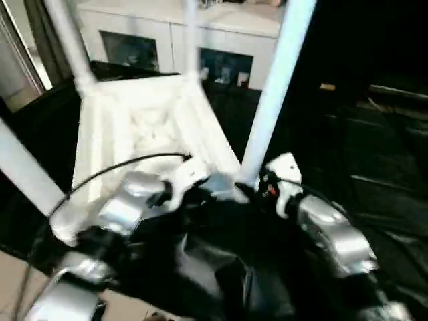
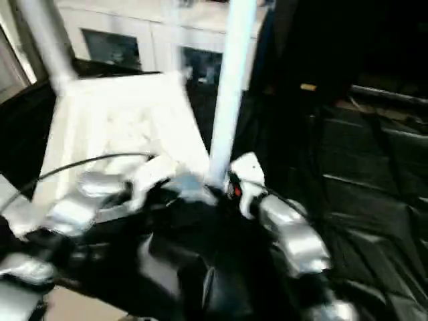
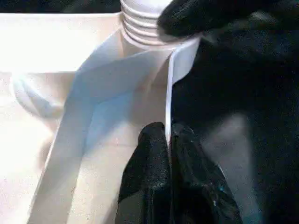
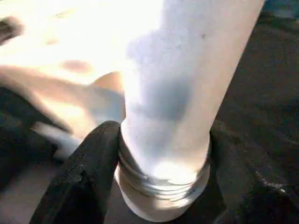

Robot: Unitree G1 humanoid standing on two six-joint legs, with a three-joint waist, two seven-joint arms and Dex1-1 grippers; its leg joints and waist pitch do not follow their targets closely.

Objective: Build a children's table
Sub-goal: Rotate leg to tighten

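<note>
Left gripper point(image 3: 169, 140) is seen pinched shut on the thin side wall of the tabletop point(image 1: 144, 127), one black finger on either face of the wall, close to the near right corner socket. Tabletop is lying upside down, ribbed underside up, on a dark cloth-covered surface point(image 1: 374, 154); its long axis runs away from the robot toward a white cabinet point(image 1: 174, 33) with glass doors behind it. Legs are seen standing upright from the corner sockets, long axes pointing up and out of frame: one at the near left corner point(image 1: 27, 170), one at the far left corner point(image 1: 67, 37), a fainter one at the far right corner point(image 1: 192, 40). Right leg point(image 1: 274, 93), at the near right corner, is tilted slightly rightward toward its top, threaded end down at the socket. Right gripper point(image 4: 163, 154) is set around this leg just above the thread, a finger point(image 4: 88, 172) on each side, closed about halfway onto the tube.
</note>
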